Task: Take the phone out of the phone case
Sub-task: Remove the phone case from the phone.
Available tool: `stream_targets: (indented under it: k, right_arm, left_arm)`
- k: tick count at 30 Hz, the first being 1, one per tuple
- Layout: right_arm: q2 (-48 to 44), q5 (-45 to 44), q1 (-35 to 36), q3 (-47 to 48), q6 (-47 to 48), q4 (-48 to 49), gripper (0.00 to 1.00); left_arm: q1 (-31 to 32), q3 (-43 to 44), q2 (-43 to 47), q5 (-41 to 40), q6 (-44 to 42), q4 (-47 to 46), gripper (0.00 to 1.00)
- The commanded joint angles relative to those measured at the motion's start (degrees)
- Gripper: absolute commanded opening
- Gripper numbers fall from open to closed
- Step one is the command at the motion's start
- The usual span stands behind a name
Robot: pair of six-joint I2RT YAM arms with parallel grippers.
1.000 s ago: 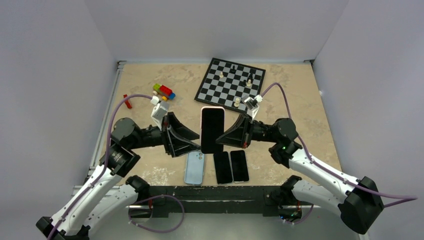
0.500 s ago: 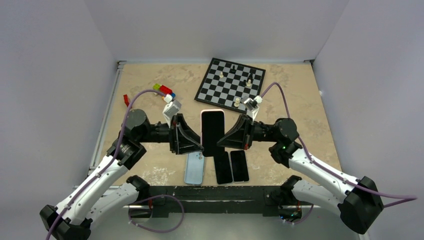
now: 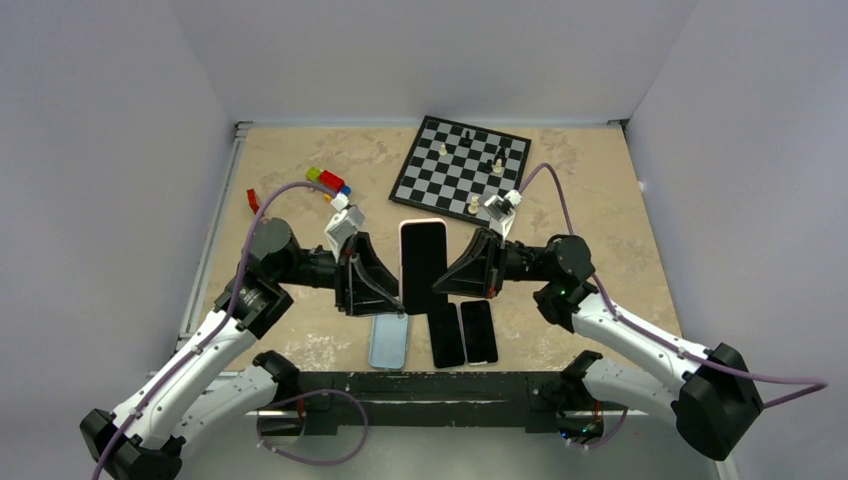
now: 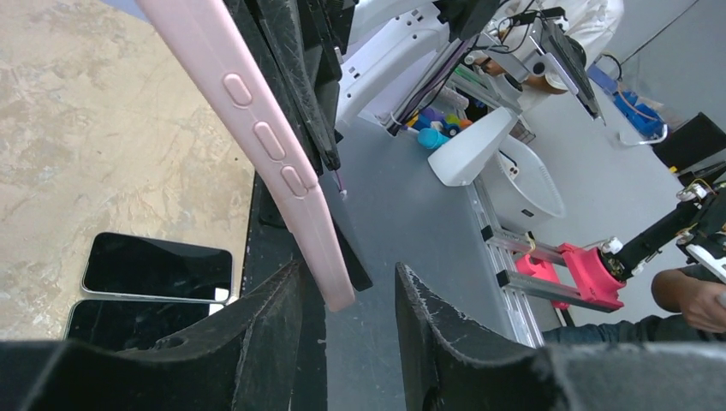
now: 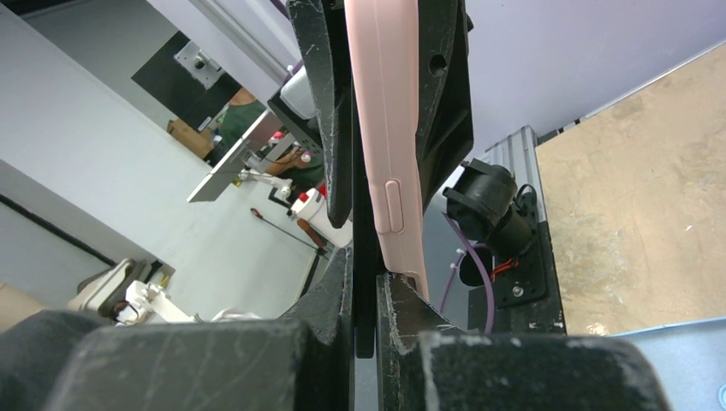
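Pinching the phone case [image 5: 382, 103], right gripper [image 5: 366, 279] faces left gripper [image 4: 347, 287], spread around it.

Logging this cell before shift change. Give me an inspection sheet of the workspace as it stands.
Surface: tan marbled table.
Job's things: phone in pink case held above the table between both grippers.
Clutter: chessboard with pieces; toy bricks; light-blue phone; two black phones, lying near the bases.
Grippers: right gripper shut on the case's edge; left gripper open, fingers astride its corner.
Cables: purple cable arching over each wrist.
Surroundings: plain walls on three sides.
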State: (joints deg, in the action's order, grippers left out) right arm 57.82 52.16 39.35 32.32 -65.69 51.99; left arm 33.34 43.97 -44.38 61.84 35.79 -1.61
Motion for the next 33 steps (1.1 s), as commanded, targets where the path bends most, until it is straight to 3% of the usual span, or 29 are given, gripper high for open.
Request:
stream_targets:
  k: [1, 22, 26, 30, 33]
  right_arm:
    - [-0.4, 0.5, 0.1, 0.7, -1.4, 7.7, 0.00]
    - [0.9, 3.0, 0.4, -0.6, -5.1, 15.9, 0.00]
    - [0.9, 3.1, 0.6, -0.7, -5.2, 16.1, 0.00]
    - [1.1, 2.2, 0.8, -0.6, -4.4, 14.5, 0.00]
    - [1.6, 1.0, 1.0, -0.6, -3.8, 14.0, 0.00]
  left_arm:
    - [-0.3, 0.6, 0.5, 2.0, -3.8, -0.4, 0.47]
    - [-0.4, 2.8, -2.4, -2.9, -7.7, 4.1, 0.13]
    - [-0.4, 3.9, -2.2, -5.4, -8.9, 6.6, 0.15]
    - [-0.3, 4.9, -3.3, -8.9, -5.2, 5.9, 0.30]
    - [-0.1, 5.9, -4.1, -12.2, -2.7, 6.0, 0.33]
